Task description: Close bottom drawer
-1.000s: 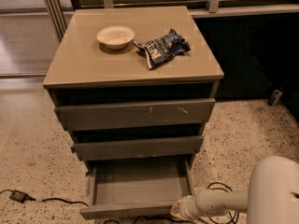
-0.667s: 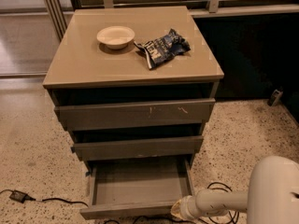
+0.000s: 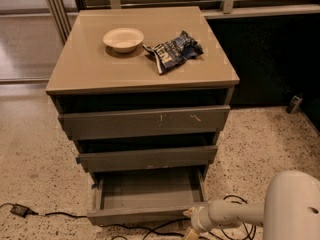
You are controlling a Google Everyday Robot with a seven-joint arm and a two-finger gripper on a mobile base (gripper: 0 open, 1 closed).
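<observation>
Bottom drawer (image 3: 146, 191) is pulled well out at the foot of the cabinet, below the middle drawer (image 3: 147, 158). The gripper (image 3: 192, 218) is down low at its front right corner, against the front panel. Open or closed? Open. On the counter (image 3: 87, 69), bowl (image 3: 123, 38) beside bag (image 3: 173, 51).

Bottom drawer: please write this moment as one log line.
bottom drawer: pulled out | gripper: at its front right corner | cabinet top: bowl, snack bag

The end effector (image 3: 191, 222) sits at the right front corner of the pulled-out bottom drawer (image 3: 142, 215).
</observation>
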